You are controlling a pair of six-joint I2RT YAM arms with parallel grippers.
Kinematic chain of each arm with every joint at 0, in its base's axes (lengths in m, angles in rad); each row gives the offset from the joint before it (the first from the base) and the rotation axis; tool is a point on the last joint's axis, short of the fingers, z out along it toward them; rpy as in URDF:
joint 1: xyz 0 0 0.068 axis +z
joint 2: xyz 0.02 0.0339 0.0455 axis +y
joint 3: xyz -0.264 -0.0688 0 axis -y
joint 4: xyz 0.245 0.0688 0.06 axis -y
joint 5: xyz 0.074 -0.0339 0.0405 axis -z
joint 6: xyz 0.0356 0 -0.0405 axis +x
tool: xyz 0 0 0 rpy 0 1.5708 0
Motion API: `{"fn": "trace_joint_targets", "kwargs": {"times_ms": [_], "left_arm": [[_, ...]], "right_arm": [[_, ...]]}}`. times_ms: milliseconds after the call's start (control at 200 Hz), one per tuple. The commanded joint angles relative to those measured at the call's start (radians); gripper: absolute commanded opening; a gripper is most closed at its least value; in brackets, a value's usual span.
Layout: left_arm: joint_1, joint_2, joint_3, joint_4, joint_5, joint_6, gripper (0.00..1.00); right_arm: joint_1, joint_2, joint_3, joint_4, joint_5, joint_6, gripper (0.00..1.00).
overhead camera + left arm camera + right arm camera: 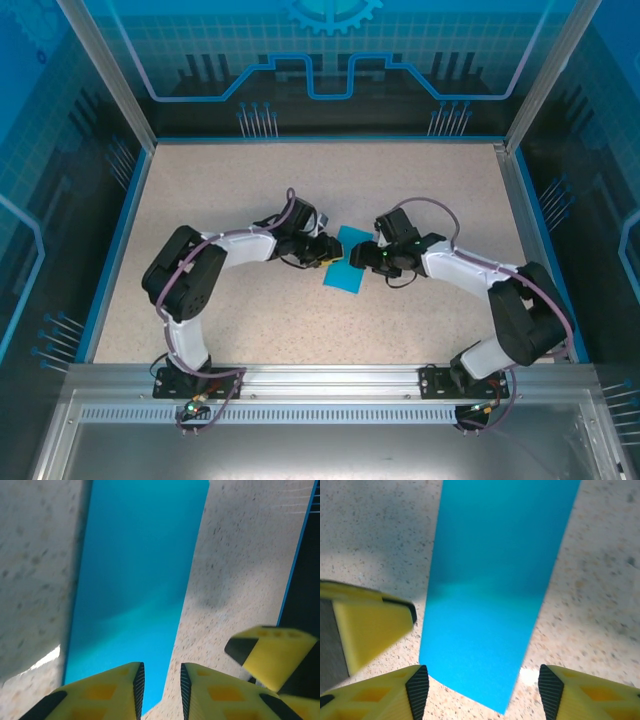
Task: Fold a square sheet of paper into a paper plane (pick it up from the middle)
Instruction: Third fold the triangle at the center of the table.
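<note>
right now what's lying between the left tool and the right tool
The blue paper lies between the left tool and the right tool, its edges reaching both; the top view shows it.

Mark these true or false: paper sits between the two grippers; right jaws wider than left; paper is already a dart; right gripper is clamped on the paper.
1. The blue paper sheet lies between the left gripper and the right gripper, around the middle of the table. True.
2. The right jaws stand wider apart than the left's. True.
3. The sheet is already a pointed dart. False: it is straight-sided, with no pointed nose.
4. The right gripper is clamped shut on the sheet. False: its jaws stand wide, either side of the sheet's end.
</note>
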Motion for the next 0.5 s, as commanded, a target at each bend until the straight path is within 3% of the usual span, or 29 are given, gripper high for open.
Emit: {"fn": "trace_joint_targets", "kwargs": {"times_ms": [0,495], "left_arm": [[-0.005,0.059,0.086,-0.054,0.010,0.036,0.28],[-0.005,0.189,0.196,-0.196,-0.145,0.064,0.27]], "right_arm": [[-0.014,-0.032,-0.024,-0.045,0.034,0.038,0.66],[0.008,0.004,-0.049,-0.008,-0.079,0.165,0.69]]}}
